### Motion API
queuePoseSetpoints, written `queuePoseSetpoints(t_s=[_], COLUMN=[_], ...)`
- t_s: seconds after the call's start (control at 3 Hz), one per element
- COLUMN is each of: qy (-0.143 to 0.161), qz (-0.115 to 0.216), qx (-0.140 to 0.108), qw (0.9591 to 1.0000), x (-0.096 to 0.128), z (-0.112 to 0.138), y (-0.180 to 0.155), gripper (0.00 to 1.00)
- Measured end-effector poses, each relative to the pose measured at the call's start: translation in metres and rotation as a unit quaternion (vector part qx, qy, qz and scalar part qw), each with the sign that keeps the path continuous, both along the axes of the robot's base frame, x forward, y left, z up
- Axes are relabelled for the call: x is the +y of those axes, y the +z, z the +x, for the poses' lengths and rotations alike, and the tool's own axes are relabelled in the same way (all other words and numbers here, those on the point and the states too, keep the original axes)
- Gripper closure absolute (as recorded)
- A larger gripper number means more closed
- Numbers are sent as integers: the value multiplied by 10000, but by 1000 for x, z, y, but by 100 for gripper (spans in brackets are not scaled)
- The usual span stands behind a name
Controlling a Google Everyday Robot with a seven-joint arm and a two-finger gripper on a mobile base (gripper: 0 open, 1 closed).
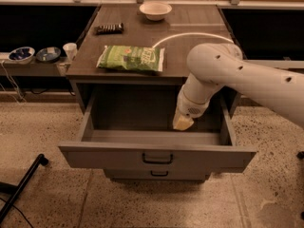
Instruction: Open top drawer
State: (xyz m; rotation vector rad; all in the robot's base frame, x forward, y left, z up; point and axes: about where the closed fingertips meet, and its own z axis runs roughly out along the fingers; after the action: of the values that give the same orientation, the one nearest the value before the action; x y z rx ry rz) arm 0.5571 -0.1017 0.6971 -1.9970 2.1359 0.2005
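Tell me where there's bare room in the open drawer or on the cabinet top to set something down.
The top drawer is bare inside from its left wall to the gripper, which hangs in it right of centre. On the cabinet top, a bare band lies between bowl and green bag. Crowded: the drawer's right side, under the arm.

You have the gripper [183, 122] just below the front edge of the brown tabletop [137, 34]. Speckled terrazzo floor [47, 122] lies beneath and to both sides of it. Far left of it, a low shelf [28, 69]; lower left, a black pole [21, 189] on the floor. Warm light.
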Motion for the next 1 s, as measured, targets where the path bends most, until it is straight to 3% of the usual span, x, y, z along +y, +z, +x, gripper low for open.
queuePoseSetpoints(t_s=[0.67, 1.0], qy=[-660, -605], qz=[-312, -329], qx=[239, 487], qw=[9970, 9964], x=[10, 3], z=[3, -19], y=[-76, -93], gripper=[100, 100])
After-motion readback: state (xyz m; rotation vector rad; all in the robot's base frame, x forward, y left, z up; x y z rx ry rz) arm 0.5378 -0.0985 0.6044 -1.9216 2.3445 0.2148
